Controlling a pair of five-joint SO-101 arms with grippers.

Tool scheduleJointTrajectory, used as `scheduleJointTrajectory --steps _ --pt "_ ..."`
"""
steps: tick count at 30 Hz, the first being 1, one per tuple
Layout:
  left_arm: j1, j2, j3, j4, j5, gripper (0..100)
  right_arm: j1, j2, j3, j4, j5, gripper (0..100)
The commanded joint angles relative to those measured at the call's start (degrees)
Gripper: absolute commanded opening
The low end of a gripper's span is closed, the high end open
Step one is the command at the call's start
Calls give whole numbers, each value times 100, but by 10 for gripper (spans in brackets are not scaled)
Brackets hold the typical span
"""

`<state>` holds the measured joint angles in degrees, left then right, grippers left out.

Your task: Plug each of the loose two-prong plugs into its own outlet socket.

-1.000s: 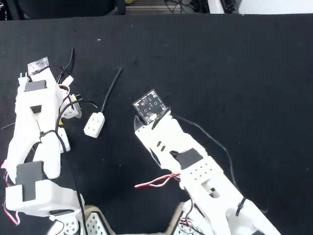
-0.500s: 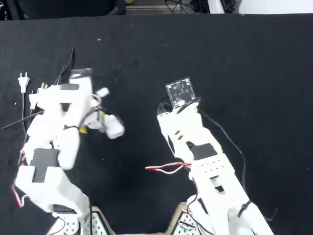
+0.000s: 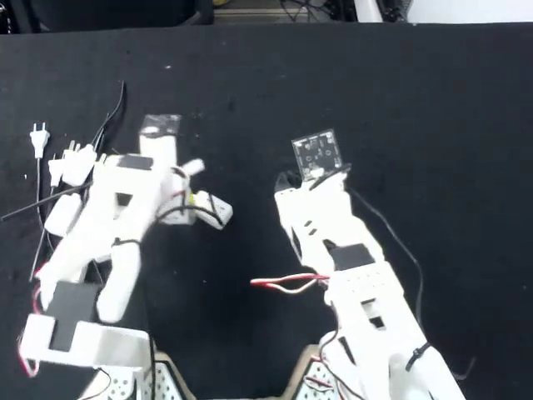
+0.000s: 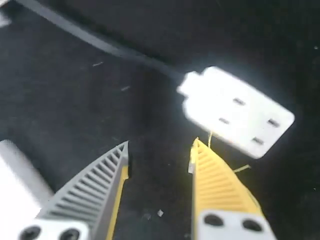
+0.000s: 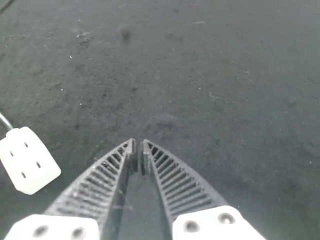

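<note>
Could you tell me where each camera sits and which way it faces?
High view: fixed above, looking down at the table; both arms show.
Left wrist view: on its wrist, past the open left gripper to the outlet socket.
Right wrist view: likewise, past the shut right gripper to the table.
Both wrist views share the outlet socket.

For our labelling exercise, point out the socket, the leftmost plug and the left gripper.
Socket point(image 4: 235, 117), left wrist view, middle of its white face.
Plug point(image 3: 37, 140), high view, its white body below the prongs.
Left gripper point(image 4: 159, 150), left wrist view, midway between its open fingertips.
</note>
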<state>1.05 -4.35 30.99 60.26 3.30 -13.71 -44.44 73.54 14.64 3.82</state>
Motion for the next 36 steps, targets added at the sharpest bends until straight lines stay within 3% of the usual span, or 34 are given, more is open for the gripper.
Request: scheduleJointTrajectory --steps 1,4,10,15,18,24,29,36 --pt "-347 -782 -295 193 62 198 105 -31 -470 -149 -35 12" --pt "-382 -721 -48 -527 607 202 35 -13 -470 -149 -44 12" --pt "-400 -35 549 -2822 1793 203 -607 13 -286 -141 0 12" --pt "-365 695 549 -3516 1899 204 -1029 13 -207 -114 9 12" --pt "-444 879 488 -3341 1899 203 -1292 13 -66 -132 9 12" --pt "-725 686 22 -1662 1881 199 -2084 22 136 -149 9 12" --pt "-716 299 -347 -580 1864 199 -2215 215 110 -149 -35 12" --pt "-1235 -404 -338 -264 1864 199 -2215 1657 -611 -308 -35 13"
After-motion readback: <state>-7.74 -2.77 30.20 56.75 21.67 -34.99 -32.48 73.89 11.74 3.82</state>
